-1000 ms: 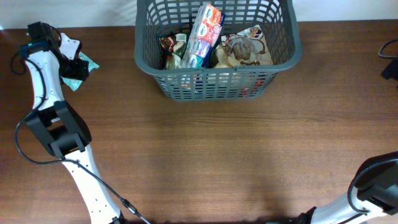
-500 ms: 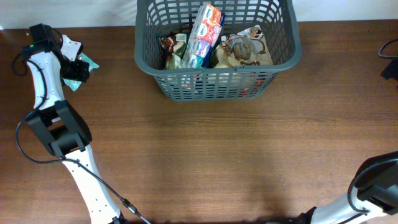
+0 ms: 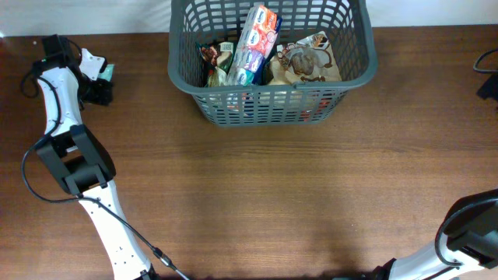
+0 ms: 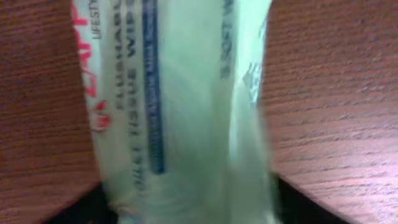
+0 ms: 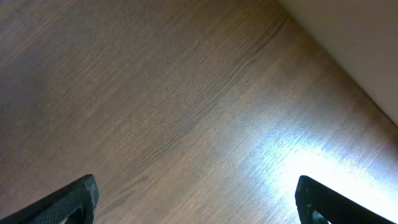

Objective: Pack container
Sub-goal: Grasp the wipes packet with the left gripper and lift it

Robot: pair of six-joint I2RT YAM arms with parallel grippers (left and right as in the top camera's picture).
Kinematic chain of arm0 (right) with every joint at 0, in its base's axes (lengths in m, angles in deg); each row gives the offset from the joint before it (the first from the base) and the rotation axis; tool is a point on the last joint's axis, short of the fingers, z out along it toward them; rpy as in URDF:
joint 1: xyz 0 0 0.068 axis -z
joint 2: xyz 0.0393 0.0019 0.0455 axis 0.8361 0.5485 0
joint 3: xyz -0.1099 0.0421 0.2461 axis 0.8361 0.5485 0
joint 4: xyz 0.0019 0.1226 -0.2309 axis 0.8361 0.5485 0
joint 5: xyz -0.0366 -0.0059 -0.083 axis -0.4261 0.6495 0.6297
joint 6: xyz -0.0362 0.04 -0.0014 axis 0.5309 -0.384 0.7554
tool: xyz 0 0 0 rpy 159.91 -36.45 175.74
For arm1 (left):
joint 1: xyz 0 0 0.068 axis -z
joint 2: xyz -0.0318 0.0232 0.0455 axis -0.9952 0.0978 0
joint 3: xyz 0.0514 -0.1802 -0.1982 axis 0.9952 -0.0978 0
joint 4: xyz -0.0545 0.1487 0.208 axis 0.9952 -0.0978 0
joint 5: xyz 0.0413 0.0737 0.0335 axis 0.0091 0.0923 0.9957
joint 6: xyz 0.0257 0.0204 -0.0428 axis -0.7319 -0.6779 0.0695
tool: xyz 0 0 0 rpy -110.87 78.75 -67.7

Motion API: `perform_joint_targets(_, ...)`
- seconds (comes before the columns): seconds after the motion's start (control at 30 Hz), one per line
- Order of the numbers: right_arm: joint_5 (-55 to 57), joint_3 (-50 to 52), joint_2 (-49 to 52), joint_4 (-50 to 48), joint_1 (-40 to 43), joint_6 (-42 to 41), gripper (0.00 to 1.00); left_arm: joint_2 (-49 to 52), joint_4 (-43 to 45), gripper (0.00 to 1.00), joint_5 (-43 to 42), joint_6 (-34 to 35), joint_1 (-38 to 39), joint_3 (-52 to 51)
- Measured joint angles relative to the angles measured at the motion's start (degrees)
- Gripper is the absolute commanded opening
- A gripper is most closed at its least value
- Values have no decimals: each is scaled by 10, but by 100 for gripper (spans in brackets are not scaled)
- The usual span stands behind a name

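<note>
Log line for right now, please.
left hand at wipes packet, grip unclear | right hand open, empty, above table | container partly filled

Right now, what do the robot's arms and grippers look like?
Left arm and right arm: white tubes, black joints. A black cable loops beside the left one. Left gripper: black with a white part. Right gripper: black fingers.

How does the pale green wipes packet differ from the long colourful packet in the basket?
The wipes packet is outside the container, over the table's far left; the long packet leans inside it. The wipes packet is pale green; the long packet is white, blue and red. Both are printed packets.
</note>
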Motion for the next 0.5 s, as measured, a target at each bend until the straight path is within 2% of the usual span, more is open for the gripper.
perform_joint_targets(0.1,0,0,0,0,0,0,99,1,3,8,0,0,0,0)
perform_joint_targets(0.13,0,0,0,0,0,0,99,1,4,2,0,-1,0,0)
perform_joint_targets(0.5,0,0,0,0,0,0,99,1,6,2,0,14,0,1)
